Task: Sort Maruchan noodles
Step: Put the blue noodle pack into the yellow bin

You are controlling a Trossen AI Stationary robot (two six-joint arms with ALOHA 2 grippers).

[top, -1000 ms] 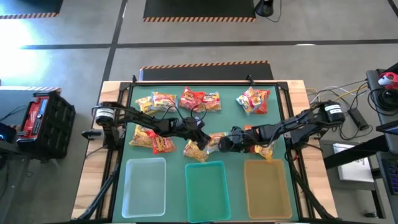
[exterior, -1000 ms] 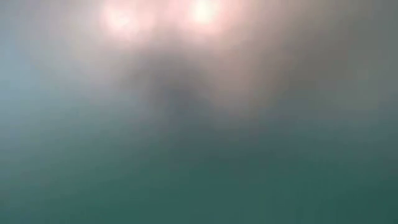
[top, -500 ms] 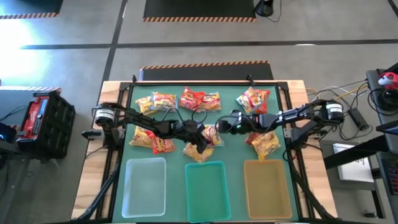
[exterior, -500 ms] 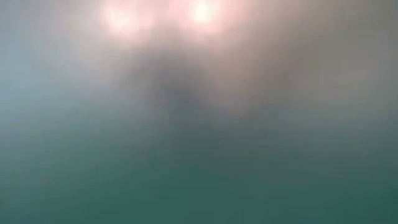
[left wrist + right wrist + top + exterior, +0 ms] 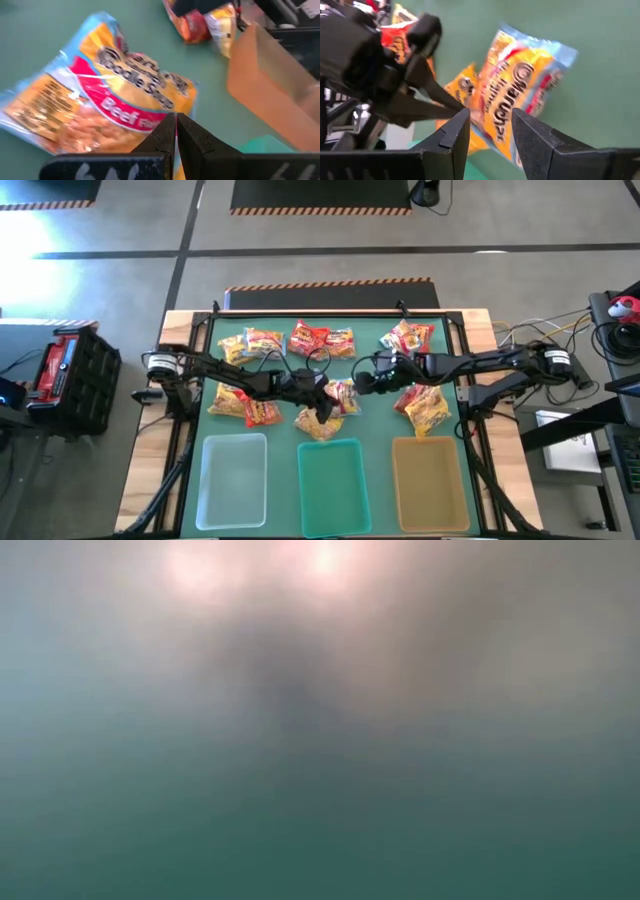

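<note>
Several crinkly Maruchan noodle packets lie on the green mat. Some sit along the far side (image 5: 322, 340), at the left (image 5: 245, 406), at the right (image 5: 425, 410), and in the middle. My left gripper (image 5: 325, 408) is shut at the edge of the yellow beef packet (image 5: 110, 95) in the middle (image 5: 345, 395). My right gripper (image 5: 358, 383) hovers open just beyond that packet (image 5: 525, 85), nothing between its fingers. An orange packet (image 5: 318, 423) lies under my left gripper. The low view shows only blur. My left gripper pinches the beef packet's edge (image 5: 167, 116) between its two shut fingers, at a corner of the wrapper. The fingers slant down from the table's left side. Whether the packet is clear of the mat, I cannot tell.
Three trays stand in a row along the near edge: clear (image 5: 210, 480), teal (image 5: 305, 485) and amber (image 5: 400, 485). The amber tray's wall (image 5: 265, 95) shows close by in the left wrist view. Cables and gear sit off the table's right side.
My right gripper has risen from low over the middle packets and drawn back toward the far edge, rolling as it went, still open. The beef packet it stood over now shows.
</note>
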